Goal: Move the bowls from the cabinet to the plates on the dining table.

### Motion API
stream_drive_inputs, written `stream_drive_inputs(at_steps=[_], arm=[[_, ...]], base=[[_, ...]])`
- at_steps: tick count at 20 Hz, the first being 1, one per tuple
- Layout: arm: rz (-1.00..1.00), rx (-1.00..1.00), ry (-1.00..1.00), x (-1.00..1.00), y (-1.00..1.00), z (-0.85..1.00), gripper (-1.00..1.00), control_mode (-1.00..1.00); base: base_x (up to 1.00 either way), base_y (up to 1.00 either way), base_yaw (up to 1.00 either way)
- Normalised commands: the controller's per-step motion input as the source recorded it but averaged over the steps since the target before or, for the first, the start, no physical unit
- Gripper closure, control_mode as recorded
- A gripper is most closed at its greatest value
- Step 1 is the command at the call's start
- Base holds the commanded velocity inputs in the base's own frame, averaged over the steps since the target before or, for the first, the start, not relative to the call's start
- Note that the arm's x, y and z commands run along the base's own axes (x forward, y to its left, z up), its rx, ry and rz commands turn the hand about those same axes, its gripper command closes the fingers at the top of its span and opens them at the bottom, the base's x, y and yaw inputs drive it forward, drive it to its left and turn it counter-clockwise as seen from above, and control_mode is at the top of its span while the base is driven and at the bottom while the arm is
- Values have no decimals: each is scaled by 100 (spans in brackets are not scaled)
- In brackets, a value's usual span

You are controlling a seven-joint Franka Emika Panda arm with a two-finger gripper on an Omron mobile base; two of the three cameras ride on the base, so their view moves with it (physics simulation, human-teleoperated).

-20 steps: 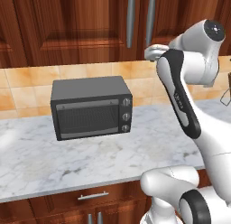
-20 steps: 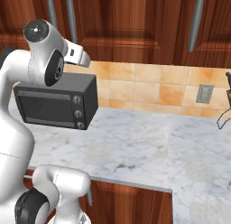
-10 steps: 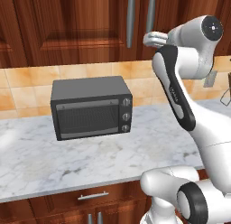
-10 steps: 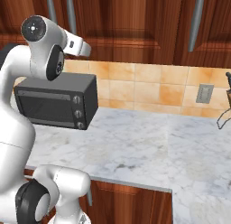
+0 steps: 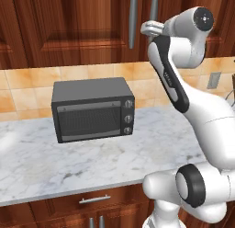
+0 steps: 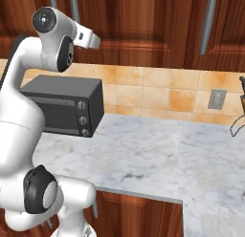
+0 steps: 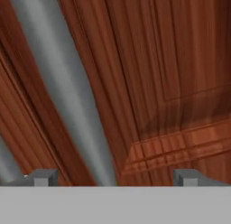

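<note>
The cabinet point(image 5: 87, 25) is dark reddish-brown wood and its raised-panel doors are shut. My gripper point(image 7: 115, 178) is open, close up against a door. A long silver bar handle point(image 7: 67, 83) runs diagonally down between the two fingertips point(image 7: 43, 177), and nothing is gripped. In the left base view the arm reaches up, with the gripper point(image 5: 149, 27) right by the two vertical handles point(image 5: 133, 20). The right base view has the gripper point(image 6: 92, 39) high at the cabinet's lower door edge. The bowls are hidden. The plates and the dining table are out of view.
A dark toaster oven point(image 5: 92, 110) stands on the marble counter point(image 5: 92, 162) below the cabinet, against the tan tiled wall. Another cabinet handle point(image 6: 208, 23) hangs further right. A wall outlet point(image 6: 217, 98) and a dark wire thing point(image 6: 239, 119) sit at the far right.
The arm has lifted the gripper up and slightly left, closer to the cabinet handles. The jaws have stayed open.
</note>
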Motion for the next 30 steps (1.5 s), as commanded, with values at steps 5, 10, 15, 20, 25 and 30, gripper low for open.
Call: stream_drive_inputs(at_steps=[5,10,15,20,25,30], arm=[[0,0,0,42,0,10,-100,-100],[0,0,-1,44,2,0,-100,-100],[0,0,-2,48,3,0,-100,-100],[0,-1,-1,48,5,-2,-100,-100],[0,-12,0,30,17,-17,-100,-100],[0,-22,0,1,25,-24,-100,-100]], base=[[0,0,0],[0,0,0],[0,0,0],[0,0,0],[0,0,0],[0,0,0]])
